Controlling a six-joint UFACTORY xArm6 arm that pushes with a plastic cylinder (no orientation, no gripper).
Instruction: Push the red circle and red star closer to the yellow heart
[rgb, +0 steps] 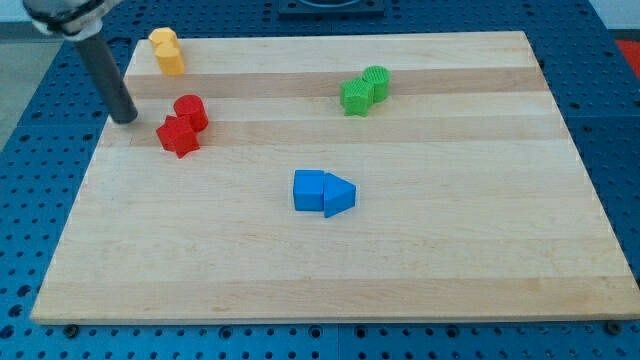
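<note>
Two red blocks, red circle (191, 111) and red star (178, 136), touching; my tip (124, 118) just left, seemingly apart.

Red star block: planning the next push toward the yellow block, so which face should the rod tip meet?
Meet the red star block on its lower-right side and push up-left toward the yellow block. My tip now sits at its left, the wrong side.

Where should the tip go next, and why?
Probably around to the view's lower right of the red star. My tip sits left of the star and the red circle, while the yellow heart lies toward the view's top; pushing from here would not send them there.
</note>
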